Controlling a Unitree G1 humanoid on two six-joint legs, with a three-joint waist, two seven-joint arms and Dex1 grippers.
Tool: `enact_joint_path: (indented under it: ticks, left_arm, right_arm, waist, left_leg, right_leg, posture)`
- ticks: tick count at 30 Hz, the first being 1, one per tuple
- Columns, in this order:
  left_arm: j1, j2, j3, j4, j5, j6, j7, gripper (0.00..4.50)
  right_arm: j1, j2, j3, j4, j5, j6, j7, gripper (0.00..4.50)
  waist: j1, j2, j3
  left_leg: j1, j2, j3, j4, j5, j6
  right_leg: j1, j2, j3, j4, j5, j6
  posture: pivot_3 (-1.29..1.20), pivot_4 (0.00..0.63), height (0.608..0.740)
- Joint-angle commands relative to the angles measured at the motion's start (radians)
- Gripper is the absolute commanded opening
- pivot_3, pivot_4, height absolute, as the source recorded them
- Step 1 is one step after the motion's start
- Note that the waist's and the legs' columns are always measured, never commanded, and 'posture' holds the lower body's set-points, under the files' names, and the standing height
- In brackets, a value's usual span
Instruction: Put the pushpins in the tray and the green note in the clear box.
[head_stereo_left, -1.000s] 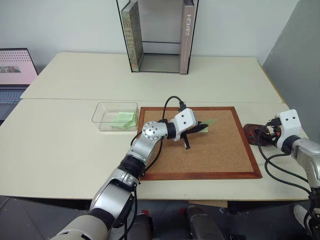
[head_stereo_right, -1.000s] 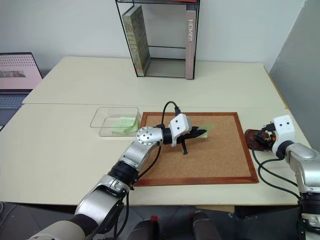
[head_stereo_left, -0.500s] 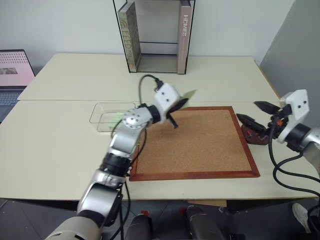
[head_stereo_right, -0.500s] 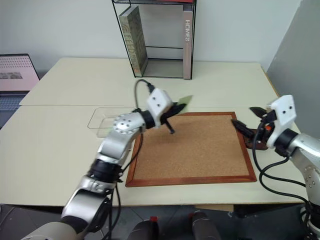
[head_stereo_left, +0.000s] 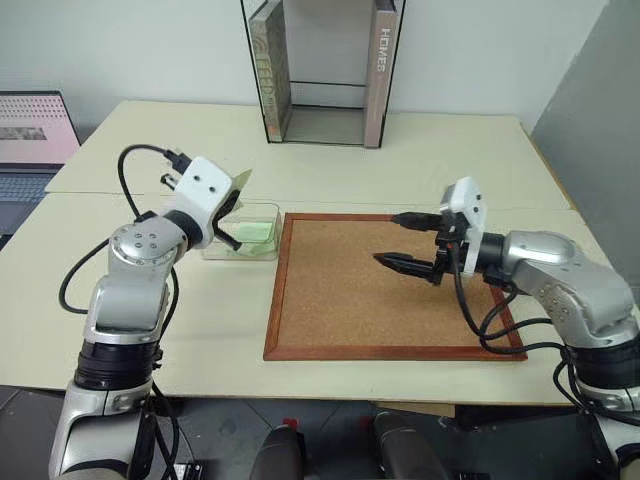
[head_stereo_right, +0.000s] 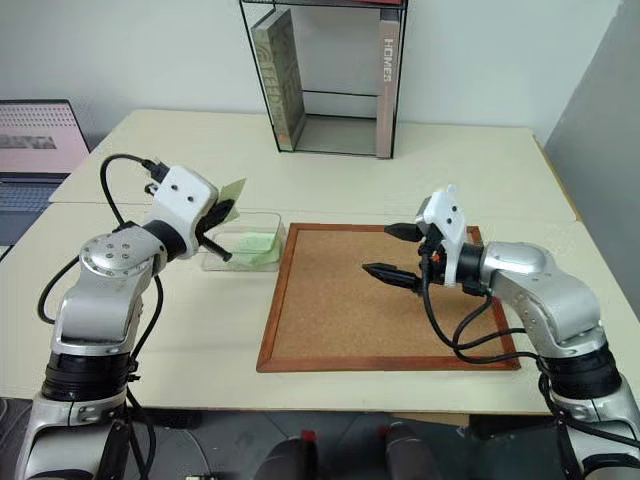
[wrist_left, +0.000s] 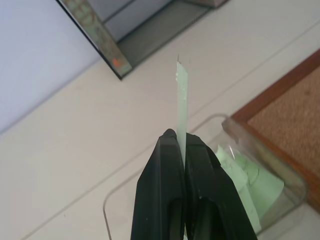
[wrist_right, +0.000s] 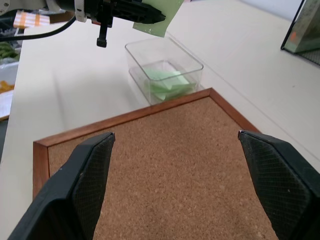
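Table (head_stereo_left: 150, 330): cream top all around the corkboard.
Corkboard (head_stereo_left: 350, 300): wood-framed, bare cork.
Bookcase (head_stereo_left: 325, 70): book spine reads "HOMES".
Clear box (head_stereo_left: 262, 250): just beside corkboard's left edge, green sheets inside.
Right gripper (head_stereo_left: 398, 240): fingers spread wide, empty, over cork.
Left gripper (head_stereo_right: 228, 209): pinched on the green note (wrist_left: 182, 95) above the box.

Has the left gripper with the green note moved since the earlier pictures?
Yes. The left gripper, shut on the pale green paper note, went from over the wood-framed corkboard leftward to above the clear plastic box.
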Motion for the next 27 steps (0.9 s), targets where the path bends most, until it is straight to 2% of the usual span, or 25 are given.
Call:
enact_joint_path:
  ticks: [1, 4, 7, 17, 19, 22, 27]
  left_arm:
    - [-0.026, 0.016, -0.007, 0.053, 0.021, -0.054, 0.024, 0.00]
    - [-0.035, 0.026, -0.016, 0.083, 0.020, -0.063, 0.011, 0.00]
    - [-0.030, 0.041, -0.026, 0.075, 0.016, -0.058, -0.009, 0.46]
    - [-0.020, 0.043, -0.017, 0.016, 0.000, -0.003, -0.014, 2.36]
    - [-0.022, 0.049, -0.019, 0.001, 0.000, 0.004, -0.018, 2.85]
    - [-0.027, 0.053, -0.015, -0.026, -0.003, 0.014, -0.021, 2.96]
    - [-0.087, -0.006, 0.028, -0.098, -0.105, 0.127, -0.031, 2.96]
  right_arm:
    - [-0.023, 0.000, 0.006, -0.020, -0.016, -0.018, 0.029, 4.19]
    - [-0.014, -0.006, 0.006, -0.037, -0.015, -0.005, 0.033, 4.19]
    - [-0.009, -0.009, 0.002, -0.045, -0.018, 0.005, 0.032, 4.20]
    - [-0.018, -0.008, -0.007, -0.046, -0.032, 0.014, 0.033, 4.20]
    - [-0.020, -0.007, -0.011, -0.047, -0.032, 0.015, 0.033, 4.20]
    - [-0.015, -0.008, -0.023, -0.060, -0.026, 0.021, 0.032, 4.20]
    - [0.029, -0.009, -0.083, -0.119, -0.002, 0.025, 0.005, 4.20]
  waist:
    - [-0.001, 0.000, 0.000]
    - [-0.003, 0.000, 0.000]
    - [-0.004, 0.000, 0.000]
    - [-0.004, 0.000, 0.000]
    - [-0.004, 0.000, 0.000]
    - [-0.004, 0.000, 0.000]
    - [-0.001, 0.000, 0.000]
  left_leg:
    - [0.000, 0.000, 0.000, 0.000, 0.000, 0.000]
    - [0.000, 0.000, -0.001, 0.000, 0.000, 0.000]
    - [0.000, 0.000, -0.001, 0.000, 0.000, 0.000]
    - [0.000, 0.000, -0.001, 0.000, 0.000, 0.000]
    - [0.000, 0.000, -0.001, 0.000, 0.000, 0.000]
    - [0.000, 0.000, -0.001, 0.000, 0.000, 0.000]
    - [-0.001, 0.000, -0.002, 0.001, 0.000, 0.000]
  right_leg:
    - [0.000, 0.000, 0.000, 0.000, 0.000, 0.000]
    - [0.000, 0.000, -0.001, 0.001, 0.000, 0.000]
    - [0.000, 0.000, -0.001, 0.001, 0.000, 0.000]
    - [0.000, 0.000, -0.001, 0.001, 0.000, 0.000]
    - [0.000, 0.000, -0.001, 0.001, 0.000, 0.000]
    - [0.000, 0.000, -0.001, 0.001, 0.000, 0.000]
    - [0.000, 0.000, -0.002, 0.001, 0.000, 0.000]
  posture:
    - [0.00, 0.150, 0.740]
    - [0.00, 0.150, 0.740]
    - [0.00, 0.150, 0.740]
    - [0.00, 0.150, 0.740]
    - [0.00, 0.150, 0.740]
    - [0.00, 0.150, 0.740]
    - [0.00, 0.150, 0.740]
